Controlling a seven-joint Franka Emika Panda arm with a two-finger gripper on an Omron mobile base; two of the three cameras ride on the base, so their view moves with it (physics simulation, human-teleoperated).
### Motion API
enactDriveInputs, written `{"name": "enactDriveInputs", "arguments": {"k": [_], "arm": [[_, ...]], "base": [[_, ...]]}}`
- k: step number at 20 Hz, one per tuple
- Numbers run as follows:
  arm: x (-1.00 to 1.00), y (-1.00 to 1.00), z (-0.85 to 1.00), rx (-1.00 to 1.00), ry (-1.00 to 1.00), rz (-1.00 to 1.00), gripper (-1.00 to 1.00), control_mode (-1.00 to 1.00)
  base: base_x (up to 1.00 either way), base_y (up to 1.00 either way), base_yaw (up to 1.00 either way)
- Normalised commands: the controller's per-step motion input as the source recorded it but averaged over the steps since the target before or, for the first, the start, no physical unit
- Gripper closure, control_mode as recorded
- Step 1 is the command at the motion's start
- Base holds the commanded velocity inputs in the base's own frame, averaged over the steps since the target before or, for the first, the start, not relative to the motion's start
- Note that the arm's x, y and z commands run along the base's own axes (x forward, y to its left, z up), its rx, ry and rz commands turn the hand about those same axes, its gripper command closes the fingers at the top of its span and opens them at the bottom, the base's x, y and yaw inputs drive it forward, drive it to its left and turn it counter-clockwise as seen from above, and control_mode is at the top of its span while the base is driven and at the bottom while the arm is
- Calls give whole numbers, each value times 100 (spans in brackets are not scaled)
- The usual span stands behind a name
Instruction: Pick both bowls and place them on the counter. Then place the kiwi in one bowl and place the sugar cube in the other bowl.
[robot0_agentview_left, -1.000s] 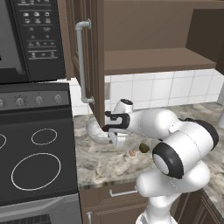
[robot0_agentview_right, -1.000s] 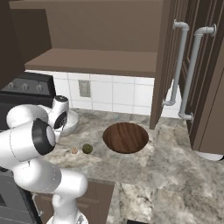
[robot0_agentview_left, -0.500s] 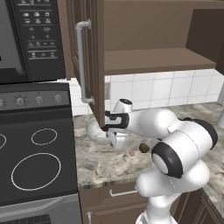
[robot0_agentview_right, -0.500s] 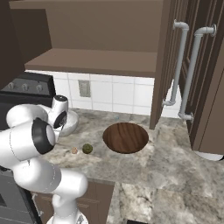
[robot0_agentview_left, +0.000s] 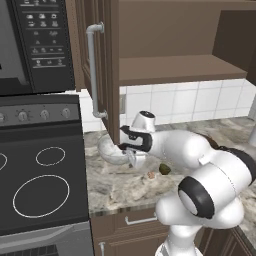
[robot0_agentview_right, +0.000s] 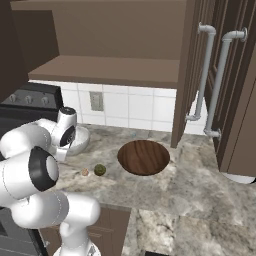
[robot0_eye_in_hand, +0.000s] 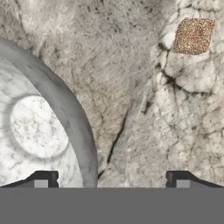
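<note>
Pincer (robot0_eye_in_hand: 111, 177) low over the marbled stone worktop (robot0_agentview_right: 165, 200), fingertips spread apart, one over the marbled bowl's rim, the other over bare stone; nothing between them. Marbled bowl (robot0_eye_in_hand: 37, 131) cut off at the hand view's left edge; in the left base view the arm hides part of it (robot0_agentview_left: 111, 151). Grey-white, deep, sits on the worktop beside the stovetop (robot0_agentview_left: 42, 192). Sugar cube (robot0_eye_in_hand: 193, 36), speckled tan, lies apart from it; kiwi (robot0_agentview_right: 100, 170) just beside the cube (robot0_agentview_right: 85, 172). Wooden bowl (robot0_agentview_right: 144, 157), wide, dark brown, appears empty, further right.
</note>
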Motion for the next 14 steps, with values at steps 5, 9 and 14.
{"name": "enactDriveInputs", "arguments": {"k": [5,9,14], "arm": [[-21,-11,23,0,-7,0,-100,-100],[-25,-17,28,0,-6,1,-100,-100],[-33,-21,31,0,-7,10,-100,-100]], "base": [[0,0,0],[0,0,0],[0,0,0]]}}
